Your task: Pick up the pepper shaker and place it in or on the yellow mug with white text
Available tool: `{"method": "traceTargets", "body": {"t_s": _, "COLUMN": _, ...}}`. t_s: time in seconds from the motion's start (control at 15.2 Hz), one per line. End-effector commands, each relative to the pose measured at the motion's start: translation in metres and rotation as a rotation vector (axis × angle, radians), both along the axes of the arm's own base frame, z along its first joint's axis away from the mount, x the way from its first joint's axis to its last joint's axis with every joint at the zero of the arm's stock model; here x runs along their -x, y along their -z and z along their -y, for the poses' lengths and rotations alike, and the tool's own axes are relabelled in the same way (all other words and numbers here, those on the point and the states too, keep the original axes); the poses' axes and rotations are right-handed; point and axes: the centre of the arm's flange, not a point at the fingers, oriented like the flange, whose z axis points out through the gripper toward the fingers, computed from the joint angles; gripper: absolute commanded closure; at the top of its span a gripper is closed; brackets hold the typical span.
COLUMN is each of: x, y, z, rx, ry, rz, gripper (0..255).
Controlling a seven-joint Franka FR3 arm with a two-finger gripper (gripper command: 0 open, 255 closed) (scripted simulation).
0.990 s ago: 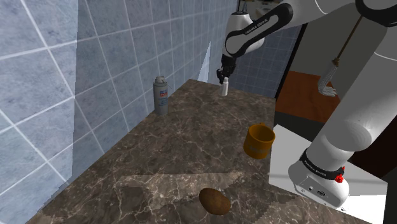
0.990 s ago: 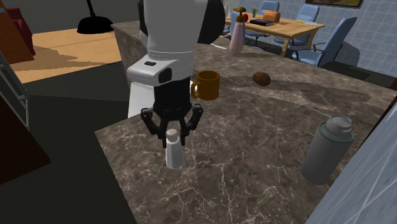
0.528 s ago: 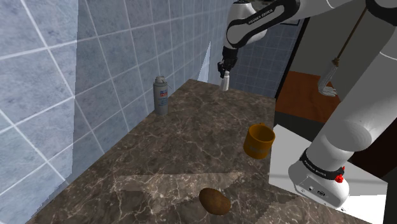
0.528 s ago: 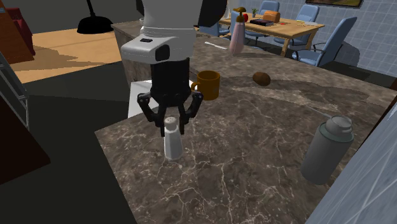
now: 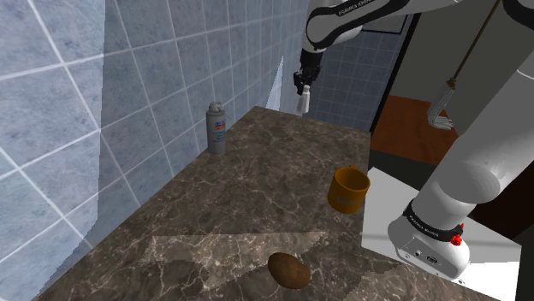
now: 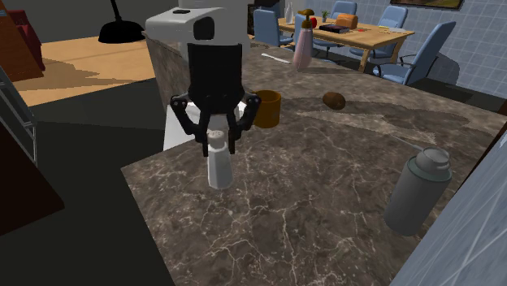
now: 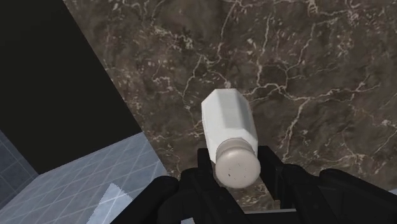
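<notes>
The counter (image 5: pixel 257 197) looks veined marble, the pepper shaker (image 7: pixel 228 124) smooth white.

Pepper shaker (image 6: pixel 218 165): white, faceted body, rounded dotted cap, upright, clasped near cap by gripper (image 6: pixel 218 145). Mug (image 5: pixel 347 190): orange-yellow, upright on marble countertop (image 5: pixel 240 197), well apart.

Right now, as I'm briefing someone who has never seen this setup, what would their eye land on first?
The black gripper, shut on a white shaker, holds it upright above the near end of the dark marbled counter in the second exterior view. Behind it stands an orange-brown mug, and a tall grey can stands near the tiled wall.
</notes>
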Motion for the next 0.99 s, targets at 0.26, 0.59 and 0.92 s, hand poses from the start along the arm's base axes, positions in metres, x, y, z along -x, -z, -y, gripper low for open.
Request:
{"method": "traceTargets", "body": {"t_s": 0.26, "x": 0.001, "y": -0.031, "z": 0.001, "rx": 0.0, "ry": 0.0, "rz": 0.0, "gripper": 255}}
{"method": "traceTargets", "body": {"t_s": 0.59, "x": 0.001, "y": -0.058, "z": 0.001, "rx": 0.0, "ry": 0.0, "rz": 0.0, "gripper": 255}}
{"method": "traceTargets", "body": {"t_s": 0.92, "x": 0.036, "y": -0.07, "z": -0.017, "rx": 0.0, "ry": 0.0, "rz": 0.0, "gripper": 255}}
